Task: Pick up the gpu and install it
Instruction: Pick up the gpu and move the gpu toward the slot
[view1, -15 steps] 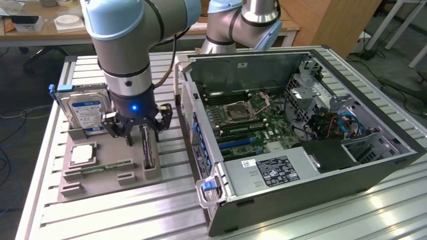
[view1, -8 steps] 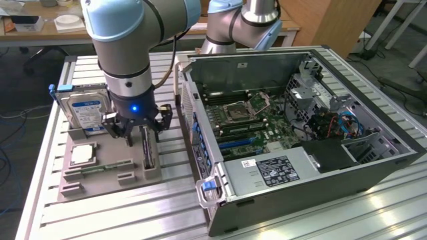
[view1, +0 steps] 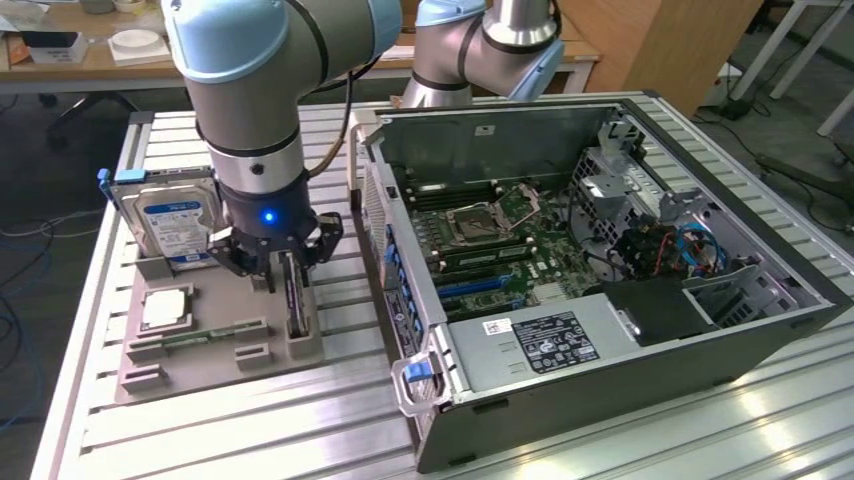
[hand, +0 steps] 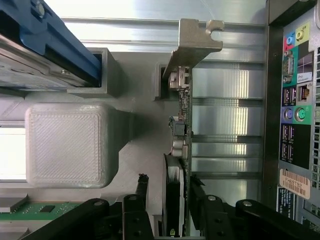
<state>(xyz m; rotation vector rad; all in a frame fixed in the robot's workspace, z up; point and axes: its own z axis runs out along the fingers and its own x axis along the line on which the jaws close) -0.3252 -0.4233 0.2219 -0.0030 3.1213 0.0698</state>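
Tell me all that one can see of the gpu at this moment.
The gpu is a thin green circuit board with a dark heatsink on one face and a silver metal bracket at one end. It stands on edge in a slot of the grey holder, beside the computer case. The open pincer straddles it; a gap shows on the heatsink side.

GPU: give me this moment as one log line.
gpu: upright in grey holder | claw: open, straddling gpu | installed: no

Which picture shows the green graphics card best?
The wrist view: the graphics card stands edge-on up close, silver bracket clear. The exterior view shows it as a thin dark strip below the arm.
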